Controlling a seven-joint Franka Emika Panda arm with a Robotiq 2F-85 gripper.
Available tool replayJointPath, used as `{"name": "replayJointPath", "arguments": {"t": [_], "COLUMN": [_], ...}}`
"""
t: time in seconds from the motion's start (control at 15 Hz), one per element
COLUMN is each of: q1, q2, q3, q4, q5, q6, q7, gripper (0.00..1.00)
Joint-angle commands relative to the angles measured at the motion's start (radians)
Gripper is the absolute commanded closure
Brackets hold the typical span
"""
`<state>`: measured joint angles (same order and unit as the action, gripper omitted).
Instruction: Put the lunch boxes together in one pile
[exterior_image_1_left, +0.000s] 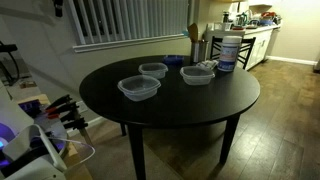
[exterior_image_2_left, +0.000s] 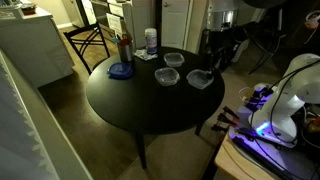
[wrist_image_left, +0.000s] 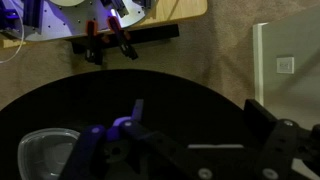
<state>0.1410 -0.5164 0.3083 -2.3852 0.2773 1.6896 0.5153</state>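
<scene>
Three clear plastic lunch boxes lie apart on the round black table. Two sit close together and the third is off to the side. They also show in an exterior view. In the wrist view my gripper is open and empty above the dark tabletop, with one lunch box at the lower left, outside the jaws. The dark arm hangs at the table's near edge.
A tall white tub with a white lid and a small flat blue dish stand on the table. Red-handled clamps and a white lit device are beside the table. A chair stands behind it.
</scene>
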Motion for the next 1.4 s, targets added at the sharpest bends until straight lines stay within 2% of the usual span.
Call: {"name": "replayJointPath", "arguments": {"t": [0.0, 0.53, 0.73, 0.93, 1.33], "q1": [0.002, 0.001, -0.028, -0.066, -0.224], "q2": [0.001, 0.0, 0.01, 0.036, 0.158], "q3": [-0.002, 0.001, 0.014, -0.002, -0.114], "q4": [0.001, -0.006, -0.03, -0.05, -0.059], "q5": [-0.001, -0.005, -0.042, -0.105, -0.338], "q6": [-0.001, 0.013, 0.129, 0.275, 0.479], "q7": [0.001, 0.004, 0.048, 0.054, 0.04], "gripper": [0.0, 0.0, 0.0, 0.0, 0.0]}}
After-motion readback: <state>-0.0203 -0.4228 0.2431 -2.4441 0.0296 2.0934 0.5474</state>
